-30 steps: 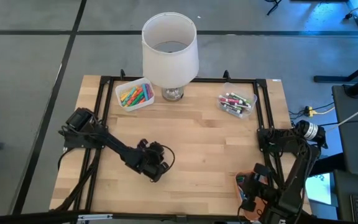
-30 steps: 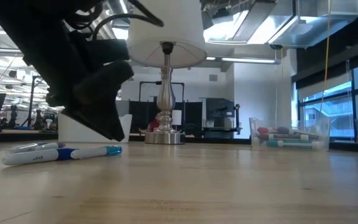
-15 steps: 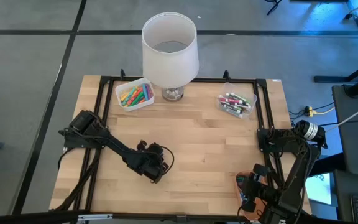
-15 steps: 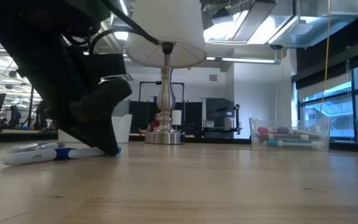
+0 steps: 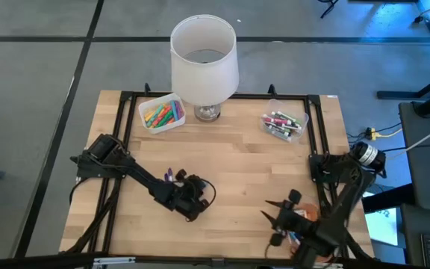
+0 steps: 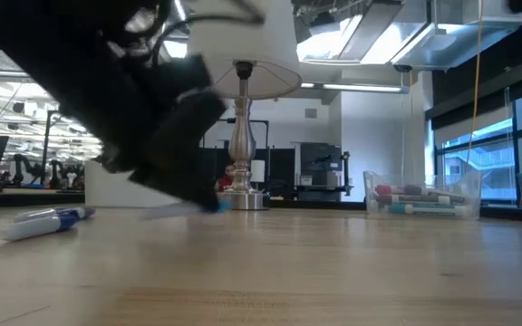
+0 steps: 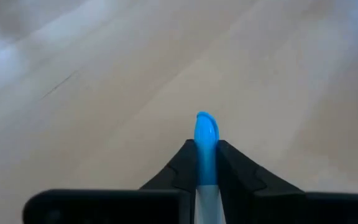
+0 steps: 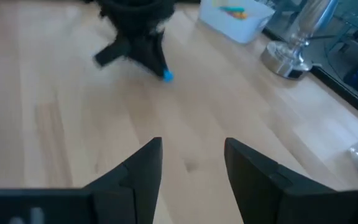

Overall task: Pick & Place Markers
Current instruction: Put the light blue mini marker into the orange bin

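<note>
Now the left gripper (image 7: pixel 206 163) is clamped on a blue-capped marker (image 7: pixel 205 140), where a second ago its jaws hung parted just above three markers lying side by side; in the low view that pen has left the wood and rides at the fingertips, blurred, in front of the lamp (image 5: pixel 204 63). Two markers remain flat on the table (image 5: pixel 252 161), well out from the lamp base toward the left arm's side, so the pick looks made and the carry to a bin is the part to come. The right gripper (image 8: pixel 192 163) has swung in from its parked spot at the table's near right corner and hangs with its fingers apart and nothing between them, pointed left across the table. As for the held marker, only its rounded bright blue cap pokes past the dark fingertips in the left wrist view, with a pale barrel running back between them. Left of the lamp base, touching distance from it, sits a white tray (image 5: pixel 162 113) of orange, green and yellow markers; right of the lamp, a little apart, a clear tub (image 5: pixel 284 122) holds green, red and white ones.
</note>
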